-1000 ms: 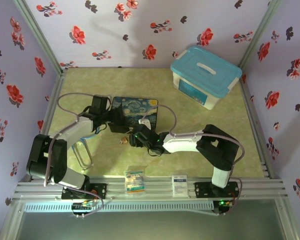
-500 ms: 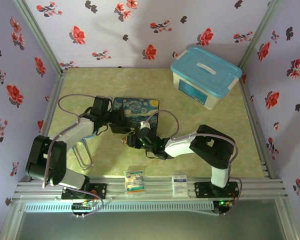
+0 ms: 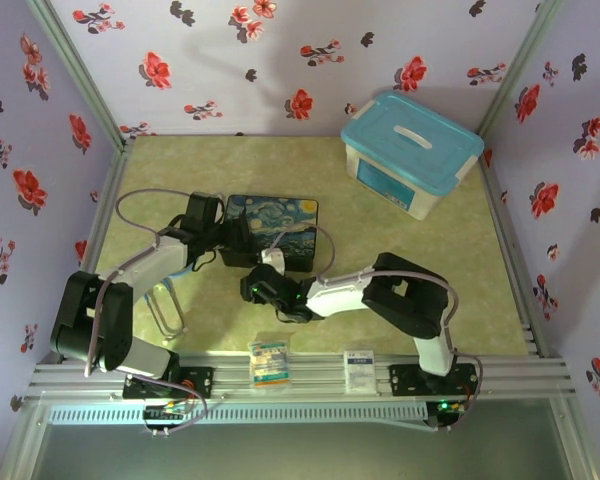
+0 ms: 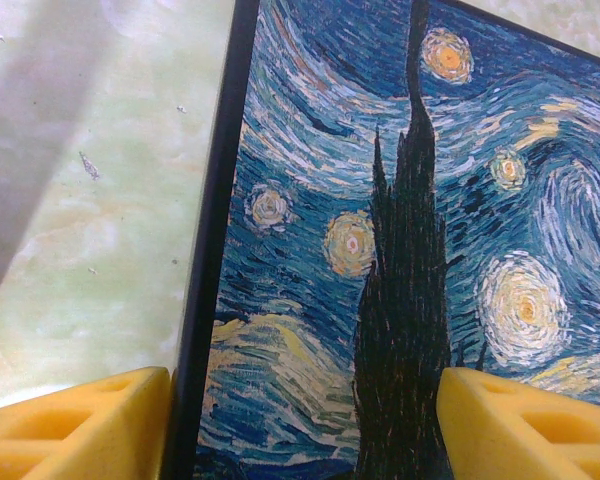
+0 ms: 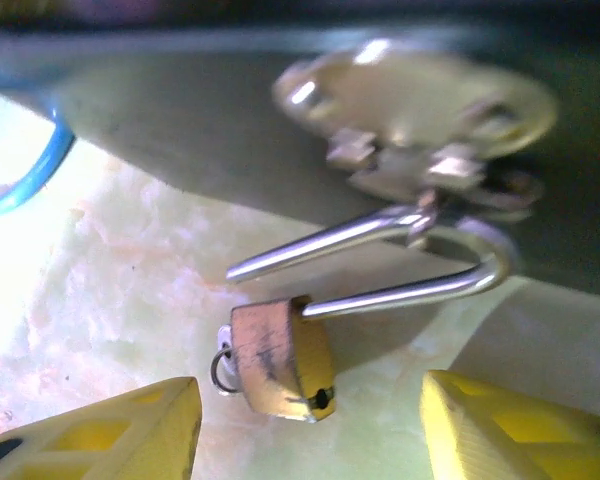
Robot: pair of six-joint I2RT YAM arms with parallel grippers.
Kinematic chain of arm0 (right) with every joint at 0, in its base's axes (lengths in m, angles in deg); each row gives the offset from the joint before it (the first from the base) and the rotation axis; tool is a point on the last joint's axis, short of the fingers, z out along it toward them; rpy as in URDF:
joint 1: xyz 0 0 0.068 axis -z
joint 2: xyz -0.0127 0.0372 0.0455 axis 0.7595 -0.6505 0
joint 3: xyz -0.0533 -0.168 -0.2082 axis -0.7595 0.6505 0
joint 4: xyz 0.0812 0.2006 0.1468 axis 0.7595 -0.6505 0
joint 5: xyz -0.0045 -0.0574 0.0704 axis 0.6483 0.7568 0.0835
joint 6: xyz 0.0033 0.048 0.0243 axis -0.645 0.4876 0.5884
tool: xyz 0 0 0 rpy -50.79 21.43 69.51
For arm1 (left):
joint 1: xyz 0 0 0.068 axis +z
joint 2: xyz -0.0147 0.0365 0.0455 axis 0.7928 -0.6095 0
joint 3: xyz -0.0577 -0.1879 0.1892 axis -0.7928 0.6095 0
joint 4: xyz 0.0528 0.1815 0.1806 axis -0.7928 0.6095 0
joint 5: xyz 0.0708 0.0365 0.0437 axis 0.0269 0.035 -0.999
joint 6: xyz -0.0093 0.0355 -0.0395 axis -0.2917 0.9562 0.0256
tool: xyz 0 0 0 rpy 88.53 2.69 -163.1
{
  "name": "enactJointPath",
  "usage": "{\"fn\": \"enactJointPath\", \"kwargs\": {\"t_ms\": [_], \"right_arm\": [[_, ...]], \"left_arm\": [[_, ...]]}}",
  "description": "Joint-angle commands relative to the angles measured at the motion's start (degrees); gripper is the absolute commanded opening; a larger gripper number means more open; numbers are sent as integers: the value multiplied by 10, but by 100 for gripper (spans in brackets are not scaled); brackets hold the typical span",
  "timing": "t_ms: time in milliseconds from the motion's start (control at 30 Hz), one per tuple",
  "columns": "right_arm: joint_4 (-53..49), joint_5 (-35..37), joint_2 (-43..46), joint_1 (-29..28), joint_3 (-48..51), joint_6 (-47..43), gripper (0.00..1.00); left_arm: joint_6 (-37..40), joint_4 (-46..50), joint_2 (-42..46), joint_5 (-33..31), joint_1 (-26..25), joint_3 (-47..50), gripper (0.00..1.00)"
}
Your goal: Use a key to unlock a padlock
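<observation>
Brass, scuffed and boxy, the padlock (image 5: 275, 362) lies on the pale green marbled worktop (image 4: 100, 200), just off the dark side wall of the Starry Night tin (image 4: 310, 200). Its thin polished steel shackle (image 5: 390, 295) is a long narrow U. The bend hooks into the tin's blurred silvery clasp (image 5: 420, 110), and the two legs slant down and to the left in the right wrist view. The lock's long axis therefore runs from the clasp out over the worktop, with the body pointing away from the tin. The lower leg enters the body, while the upper leg ends bare just above it. A small dark ring (image 5: 220, 370) hangs at the body's outer end.

The right gripper (image 5: 305, 430) hovers low over the lock, fingers spread wide and grasping nothing. One yellow ribbed pad (image 5: 100, 430) sits to each side, apart from the brass.

The tin rests flat, left of the worktop's middle and well clear of every edge. Its glossy lid is printed with swirling blue strokes and a black cypress. The left gripper (image 4: 300, 420) hangs above the tin's black rim, fingers released, with one foam-like yellow pad over the worktop and the other over the lid.
</observation>
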Motion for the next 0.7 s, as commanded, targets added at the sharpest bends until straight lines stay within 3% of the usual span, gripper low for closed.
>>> {"fn": "enactJointPath", "kwargs": {"t_ms": [0, 267, 667], "right_arm": [[-55, 47, -27, -1, -26, 7, 60], [-183, 95, -46, -3, -61, -3, 56], [-136, 25, 64, -3, 73, -30, 55]], "left_arm": [[-3, 2, -6, -5, -3, -1, 70], [1, 0, -15, -4, -4, 1, 71], [0, -5, -14, -4, -3, 4, 71]]}}
